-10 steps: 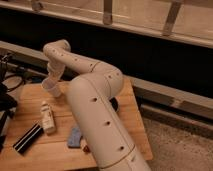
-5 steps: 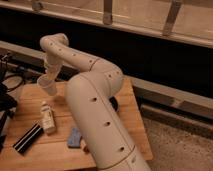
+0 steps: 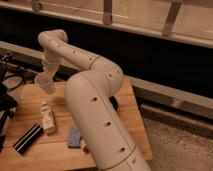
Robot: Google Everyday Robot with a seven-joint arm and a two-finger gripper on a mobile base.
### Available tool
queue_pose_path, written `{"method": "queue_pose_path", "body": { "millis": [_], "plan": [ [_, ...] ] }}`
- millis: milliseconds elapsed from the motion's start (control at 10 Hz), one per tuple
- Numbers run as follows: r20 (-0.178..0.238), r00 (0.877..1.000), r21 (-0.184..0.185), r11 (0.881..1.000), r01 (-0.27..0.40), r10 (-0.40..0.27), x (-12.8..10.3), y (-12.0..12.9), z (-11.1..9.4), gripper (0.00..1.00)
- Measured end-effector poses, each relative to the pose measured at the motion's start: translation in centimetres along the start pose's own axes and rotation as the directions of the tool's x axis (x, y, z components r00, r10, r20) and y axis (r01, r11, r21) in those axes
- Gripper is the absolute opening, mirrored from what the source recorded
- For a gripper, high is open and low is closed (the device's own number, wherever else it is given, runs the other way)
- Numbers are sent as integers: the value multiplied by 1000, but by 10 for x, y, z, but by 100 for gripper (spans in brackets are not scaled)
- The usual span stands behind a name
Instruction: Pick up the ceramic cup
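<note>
The ceramic cup point(image 3: 45, 83) is small, white and handleless, and hangs tilted over the back left of the wooden table point(image 3: 132, 130). My gripper point(image 3: 47, 74) comes down onto it from the white arm point(image 3: 95, 100), which curls over the table. The fingers are closed around the cup's upper part and are mostly hidden by the wrist. The cup looks slightly off the table top.
A slim white labelled bottle point(image 3: 47, 118) stands front left, beside a black bar-shaped object point(image 3: 27, 139). A blue item point(image 3: 74, 138) lies by the arm's base. A dark bowl point(image 3: 114, 103) peeks out behind the arm. Cables and dark gear point(image 3: 9, 80) sit left. A dark wall runs behind.
The arm's upper joint has risen a little and the cup has shifted slightly left and tilted with the gripper.
</note>
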Motion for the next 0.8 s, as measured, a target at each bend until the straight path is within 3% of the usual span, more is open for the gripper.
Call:
{"method": "queue_pose_path", "body": {
  "millis": [800],
  "plan": [
    [10,999,-39,998,42,-41,-5,18,-22,9]
  ]
}}
